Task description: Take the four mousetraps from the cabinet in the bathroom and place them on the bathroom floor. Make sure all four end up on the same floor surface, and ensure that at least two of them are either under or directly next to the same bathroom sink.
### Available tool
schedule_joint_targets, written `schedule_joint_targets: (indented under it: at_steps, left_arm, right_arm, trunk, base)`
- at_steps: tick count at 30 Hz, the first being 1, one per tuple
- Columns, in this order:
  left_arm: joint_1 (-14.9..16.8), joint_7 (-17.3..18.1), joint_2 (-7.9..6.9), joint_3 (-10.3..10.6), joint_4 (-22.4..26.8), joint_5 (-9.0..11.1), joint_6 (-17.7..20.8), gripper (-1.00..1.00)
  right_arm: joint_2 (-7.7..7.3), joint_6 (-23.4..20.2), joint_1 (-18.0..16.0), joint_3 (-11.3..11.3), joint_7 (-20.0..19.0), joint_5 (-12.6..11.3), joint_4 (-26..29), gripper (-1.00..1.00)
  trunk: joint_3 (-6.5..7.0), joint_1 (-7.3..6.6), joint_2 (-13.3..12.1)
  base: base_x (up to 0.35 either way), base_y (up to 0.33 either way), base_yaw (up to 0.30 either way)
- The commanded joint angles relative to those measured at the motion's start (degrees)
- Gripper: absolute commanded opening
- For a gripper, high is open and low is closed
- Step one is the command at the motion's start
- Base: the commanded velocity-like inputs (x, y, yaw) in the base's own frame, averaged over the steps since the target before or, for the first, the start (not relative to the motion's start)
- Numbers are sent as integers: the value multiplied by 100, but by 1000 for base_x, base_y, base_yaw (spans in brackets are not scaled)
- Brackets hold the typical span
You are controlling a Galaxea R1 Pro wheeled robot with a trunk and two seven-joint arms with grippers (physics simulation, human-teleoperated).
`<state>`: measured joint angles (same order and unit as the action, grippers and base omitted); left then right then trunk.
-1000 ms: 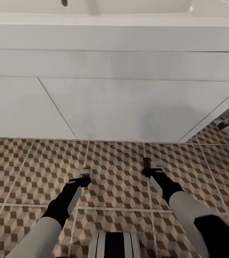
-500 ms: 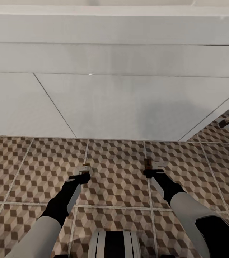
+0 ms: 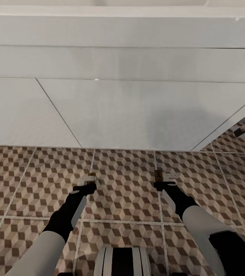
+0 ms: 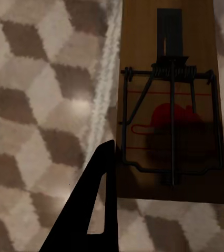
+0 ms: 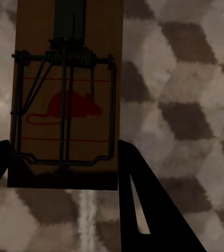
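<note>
Under you lies the bathroom floor (image 3: 126, 191) of square tiles with small brown, beige and white cubes and pale grout lines, and the wide white wall-hung vanity (image 3: 138, 111) of the sink stands close in front of both arms, above the far tiles. Your left gripper (image 3: 88, 183) is closed on a small flat brown wooden mousetrap with dark wire parts (image 4: 171, 100), its fingers against both long edges just above the floor. Your right gripper (image 3: 161, 180) holds a second brown wooden mousetrap (image 5: 67, 94) in the same way, near a grout line, with open tiles between the two.
</note>
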<state>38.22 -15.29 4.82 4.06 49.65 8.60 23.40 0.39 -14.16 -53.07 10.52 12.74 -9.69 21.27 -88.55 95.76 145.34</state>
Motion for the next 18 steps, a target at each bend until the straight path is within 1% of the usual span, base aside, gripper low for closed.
schedule_joint_targets:
  at_steps: [1, 2, 3, 5, 6, 8, 13, 18]
  left_arm:
    - [4, -56, 2, 17, 11, 12, -78, -100]
    - [9, -55, 3, 15, 12, -18, -123, -100]
    - [27, -55, 16, 12, 3, -97, -196, -100]
    - [65, -54, 28, 10, -15, -196, -244, -100]
    - [125, -44, 38, 9, -41, -288, -294, -100]
    - [215, -27, 46, 8, -92, -389, -345, -100]
    - [391, -14, 57, 8, -174, -471, -405, -100]
    - [678, -10, 68, 7, -389, -494, -427, -100]
  right_arm:
    - [-4, -25, -1, 46, 36, -76, 10, -100]
    - [-4, -25, -1, 46, 36, -74, 10, -100]
    - [-6, -25, -1, 46, 36, -72, 11, -100]
    - [-7, -25, -1, 46, 36, -71, 13, -100]
    - [-6, -25, -1, 46, 36, -70, 13, -100]
    - [-5, -25, -1, 46, 36, -69, 12, -100]
    - [-5, -25, -1, 46, 36, -69, 14, -100]
    - [-4, -25, -1, 46, 36, -72, 11, -100]
  trunk:
    - [-3, -1, 1]
    - [-3, -1, 1]
    - [-3, -1, 1]
    - [-3, -1, 1]
    - [-3, -1, 1]
    - [-3, -1, 1]
    - [-3, -1, 1]
    - [-3, -1, 1]
  base:
    - [0, 0, 0]
    - [0, 0, 0]
    - [0, 0, 0]
    - [0, 0, 0]
    - [0, 0, 0]
    - [0, 0, 0]
    - [0, 0, 0]
    - [0, 0, 0]
